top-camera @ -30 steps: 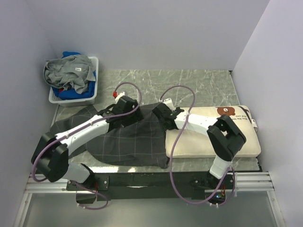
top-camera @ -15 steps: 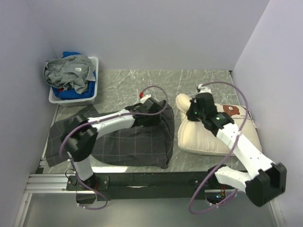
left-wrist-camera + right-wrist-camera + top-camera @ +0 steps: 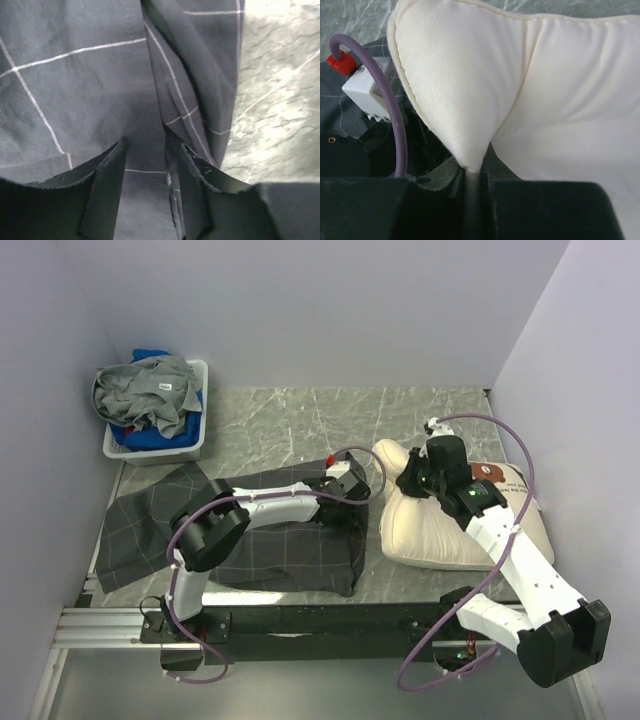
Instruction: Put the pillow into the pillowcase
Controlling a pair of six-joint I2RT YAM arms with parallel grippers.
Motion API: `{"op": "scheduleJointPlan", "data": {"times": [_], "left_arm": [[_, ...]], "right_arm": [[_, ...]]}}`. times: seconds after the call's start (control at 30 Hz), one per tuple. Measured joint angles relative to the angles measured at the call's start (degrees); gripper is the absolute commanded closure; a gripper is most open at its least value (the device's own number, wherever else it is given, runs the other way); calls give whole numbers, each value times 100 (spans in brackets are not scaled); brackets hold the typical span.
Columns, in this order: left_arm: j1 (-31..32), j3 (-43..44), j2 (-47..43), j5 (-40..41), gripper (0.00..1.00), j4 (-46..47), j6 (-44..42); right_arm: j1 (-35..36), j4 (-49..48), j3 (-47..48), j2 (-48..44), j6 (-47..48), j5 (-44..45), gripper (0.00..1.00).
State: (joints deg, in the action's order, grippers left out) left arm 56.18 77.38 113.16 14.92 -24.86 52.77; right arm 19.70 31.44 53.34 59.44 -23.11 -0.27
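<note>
The cream-white pillow (image 3: 445,535) lies on the right of the table, its left end bunched and lifted. My right gripper (image 3: 408,480) is shut on that end; in the right wrist view a pinch of the pillow (image 3: 560,100) runs down between the closed fingers of the gripper (image 3: 471,167). The dark grid-lined pillowcase (image 3: 280,555) lies flat left of the pillow. My left gripper (image 3: 355,485) rests on the middle of its right edge. In the left wrist view the gripper (image 3: 145,145) is open, with a fold of the pillowcase (image 3: 75,90) between the fingers.
A white basket (image 3: 190,450) heaped with grey and blue clothes stands at the back left. Marble tabletop (image 3: 300,420) shows behind the cloth. Walls close in on the left, back and right. The two grippers are a hand's width apart.
My right arm shut on the pillow's left end and bunched it up. My left arm slid right along the pillowcase to its right edge, its jaws narrowing.
</note>
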Motion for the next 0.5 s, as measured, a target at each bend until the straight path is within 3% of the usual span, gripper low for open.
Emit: {"op": "scheduleJointPlan", "data": {"times": [0.2, 0.43, 0.5], "left_arm": [[11, 22, 35, 107, 59, -15, 35], [13, 9, 35, 153, 76, -11, 96], [11, 9, 35, 153, 77, -4, 94]], "right_arm": [[-76, -11, -17, -42, 2, -114, 100], [-122, -79, -105, -46, 2, -247, 100], [-125, -94, -131, -46, 2, -280, 100]]}}
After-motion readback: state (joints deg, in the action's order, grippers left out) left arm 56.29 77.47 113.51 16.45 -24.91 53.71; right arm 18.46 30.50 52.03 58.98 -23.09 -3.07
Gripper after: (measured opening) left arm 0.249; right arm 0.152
